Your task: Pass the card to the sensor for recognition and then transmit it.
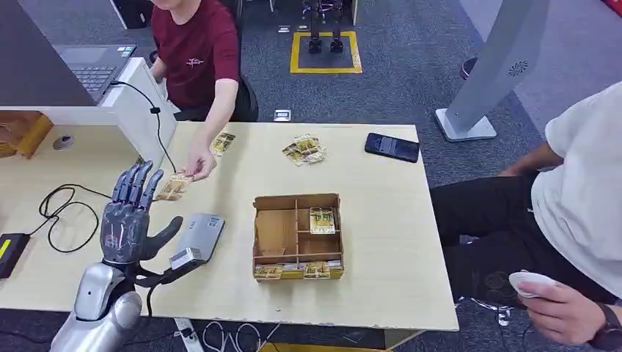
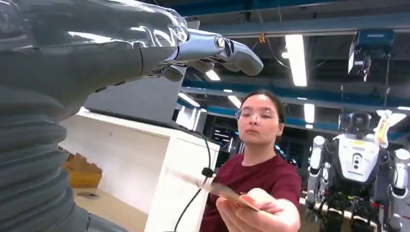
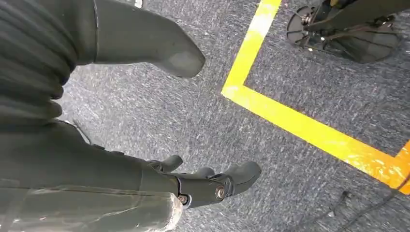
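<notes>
Just beyond left robot hand (image 1: 130, 216): person-held card (image 1: 173, 187).

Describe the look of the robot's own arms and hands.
The left arm is rounded, glossy silver. Its robot hand is dark grey with slim segmented fingers, faint markings on the back and a thick grey thumb. A grey ribbed cover sits at the wrist. The right robot hand has dark fingers with round metal pivots.

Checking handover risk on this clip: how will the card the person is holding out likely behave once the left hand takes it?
The card looks thin and flat, so probably light and somewhat bendy. Held by one edge in the person's hand, it may droop or slip between the open left hand's slim fingers.
</notes>
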Controlling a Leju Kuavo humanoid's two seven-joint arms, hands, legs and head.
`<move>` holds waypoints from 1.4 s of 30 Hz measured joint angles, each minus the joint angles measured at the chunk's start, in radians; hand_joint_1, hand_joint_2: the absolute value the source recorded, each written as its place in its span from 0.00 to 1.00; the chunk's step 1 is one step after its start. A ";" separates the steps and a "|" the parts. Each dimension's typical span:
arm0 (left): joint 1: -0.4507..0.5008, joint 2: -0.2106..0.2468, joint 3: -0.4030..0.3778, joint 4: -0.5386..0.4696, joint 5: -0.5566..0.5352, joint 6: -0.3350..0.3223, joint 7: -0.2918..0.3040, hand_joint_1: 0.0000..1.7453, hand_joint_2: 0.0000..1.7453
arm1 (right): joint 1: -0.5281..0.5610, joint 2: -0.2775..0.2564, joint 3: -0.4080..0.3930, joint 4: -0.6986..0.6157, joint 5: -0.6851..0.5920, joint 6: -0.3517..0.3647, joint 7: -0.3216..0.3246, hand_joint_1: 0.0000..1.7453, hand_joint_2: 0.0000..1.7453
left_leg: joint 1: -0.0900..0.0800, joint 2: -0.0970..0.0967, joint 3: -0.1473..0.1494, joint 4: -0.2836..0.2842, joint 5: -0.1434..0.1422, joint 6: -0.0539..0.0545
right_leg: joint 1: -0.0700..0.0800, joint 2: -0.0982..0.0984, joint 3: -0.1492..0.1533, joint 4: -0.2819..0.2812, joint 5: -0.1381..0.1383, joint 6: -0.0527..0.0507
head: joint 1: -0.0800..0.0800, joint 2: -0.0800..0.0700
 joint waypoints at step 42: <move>-0.010 -0.031 -0.017 0.042 0.309 -0.126 -0.087 1.00 1.00 | 0.002 0.000 0.028 0.008 -0.001 -0.023 -0.011 0.00 1.00 | 0.000 0.000 0.000 0.000 0.000 0.000 | 0.000 0.000 0.000 0.000 0.000 0.000 | 0.000 0.000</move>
